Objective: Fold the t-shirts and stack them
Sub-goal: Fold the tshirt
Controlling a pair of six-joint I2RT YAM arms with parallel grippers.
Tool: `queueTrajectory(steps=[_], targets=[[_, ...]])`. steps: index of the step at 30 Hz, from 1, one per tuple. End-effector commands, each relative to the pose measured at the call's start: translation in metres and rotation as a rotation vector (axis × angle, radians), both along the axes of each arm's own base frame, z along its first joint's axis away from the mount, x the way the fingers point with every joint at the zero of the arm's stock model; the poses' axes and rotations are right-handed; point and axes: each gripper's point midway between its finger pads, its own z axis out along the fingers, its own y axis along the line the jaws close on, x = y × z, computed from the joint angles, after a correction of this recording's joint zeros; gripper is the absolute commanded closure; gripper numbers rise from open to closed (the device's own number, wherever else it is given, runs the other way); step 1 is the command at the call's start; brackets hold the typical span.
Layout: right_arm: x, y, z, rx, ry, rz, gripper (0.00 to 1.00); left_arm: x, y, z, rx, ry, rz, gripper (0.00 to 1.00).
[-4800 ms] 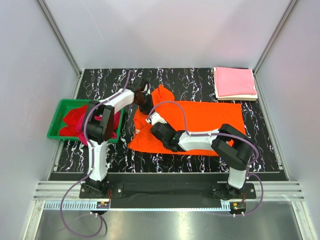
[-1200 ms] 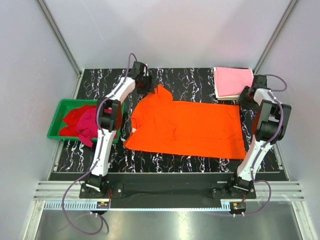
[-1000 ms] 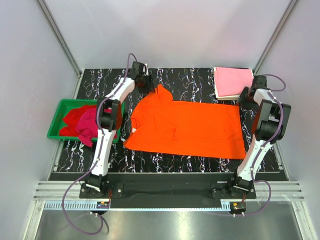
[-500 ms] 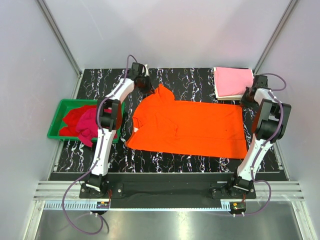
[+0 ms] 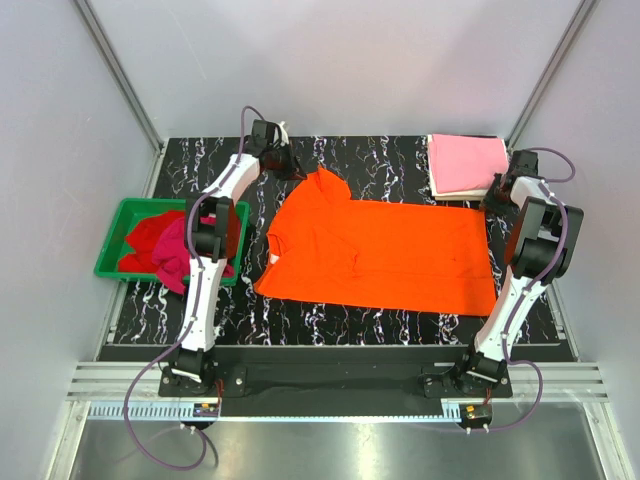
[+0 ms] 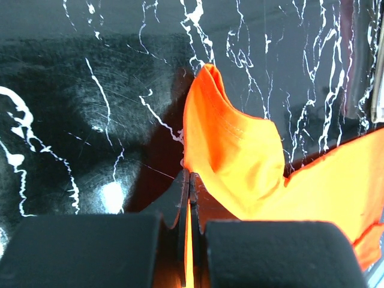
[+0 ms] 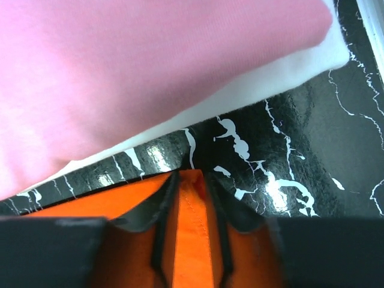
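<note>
On the black desk (image 5: 400, 160) the orange t-shirt (image 5: 380, 255) lies spread out, beside the folded pink t-shirt (image 5: 467, 163). The jaws of the left arm (image 5: 228, 180) pinch its raised sleeve. The jaws of the right arm (image 5: 540, 240) pinch its far corner.

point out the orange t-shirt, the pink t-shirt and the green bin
orange t-shirt (image 5: 390, 255): top external view, middle of its spread-out body.
pink t-shirt (image 5: 468, 163): top external view, centre of its folded top face.
green bin (image 5: 109, 236): top external view, on its left rim.
</note>
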Motion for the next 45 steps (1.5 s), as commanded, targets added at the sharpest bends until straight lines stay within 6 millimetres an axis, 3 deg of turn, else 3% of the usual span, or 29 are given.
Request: queueTrajectory(steps=[1,5,9,14,24,29,33,38,39,45], targets=[[0.01,-0.005,0.007,0.008,-0.036,-0.007,0.73,0.005,-0.007,0.048,-0.07,-0.092,-0.029,1.0],[0.007,-0.014,0.009,-0.028,-0.028,-0.036,0.94,0.003,-0.005,0.046,-0.066,-0.09,-0.036,1.0],[0.008,-0.023,0.02,-0.062,-0.044,-0.063,1.0,0.004,-0.004,0.057,-0.078,-0.118,-0.055,1.0],[0.005,-0.029,0.027,-0.089,-0.058,-0.11,1.0,0.001,0.003,0.075,-0.089,-0.143,-0.046,1.0],[0.003,-0.023,0.025,-0.06,-0.107,-0.116,0.97,-0.016,0.012,0.09,-0.106,-0.144,-0.047,1.0],[0.006,-0.024,0.046,-0.077,-0.187,-0.125,0.99,-0.026,0.015,0.093,-0.115,-0.13,-0.051,1.0],[-0.005,-0.027,0.051,-0.098,-0.194,-0.17,1.0,-0.038,0.016,0.097,-0.119,-0.115,-0.053,1.0],[-0.017,-0.031,0.065,-0.127,-0.239,-0.226,1.0,-0.054,0.027,0.087,-0.055,-0.072,-0.031,1.0],[-0.027,-0.034,0.058,-0.145,-0.222,-0.262,1.0,-0.054,0.032,0.087,-0.032,-0.077,-0.014,1.0],[-0.043,-0.034,0.057,-0.141,-0.232,-0.323,1.0,-0.069,0.044,0.096,0.022,-0.079,0.022,1.0]])
